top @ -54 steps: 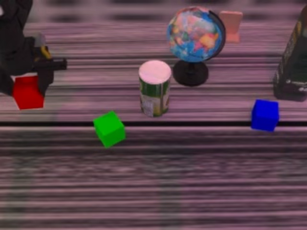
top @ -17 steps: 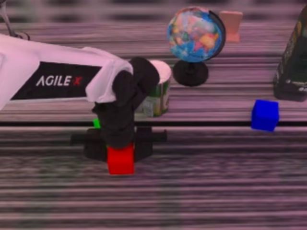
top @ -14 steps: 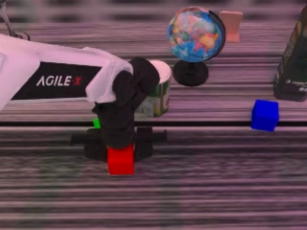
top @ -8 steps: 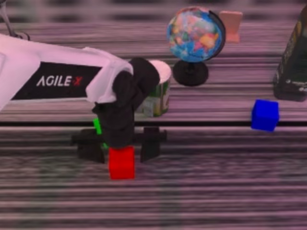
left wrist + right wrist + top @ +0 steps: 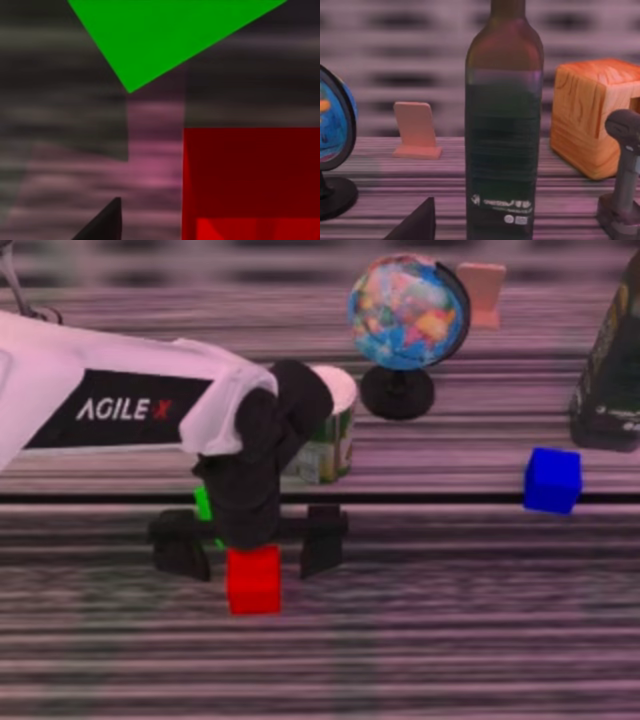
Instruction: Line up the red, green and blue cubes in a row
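Observation:
The red cube (image 5: 253, 578) rests on the table in front of the green can, just below my left gripper (image 5: 250, 552). Its fingers (image 5: 322, 540) are spread wide on either side and stand apart from the cube. In the left wrist view the red cube (image 5: 250, 180) lies beside one dark fingertip (image 5: 102, 222), with the green cube (image 5: 165, 35) a short gap beyond. From above, the green cube (image 5: 204, 503) shows only as a sliver under the wrist. The blue cube (image 5: 552, 480) sits far right. My right gripper (image 5: 480, 235) is parked, open, out of the top view.
A white-topped green can (image 5: 335, 445) stands just behind the left wrist. A globe (image 5: 408, 315) and a pink stand (image 5: 483, 290) are farther back. A dark bottle (image 5: 610, 370) stands at the right edge, close before the right wrist camera, beside a wooden block (image 5: 592, 115).
The left arm carried the red cube from the far left to beside the green cube. Its fingers have since spread apart, leaving the red cube on the table.

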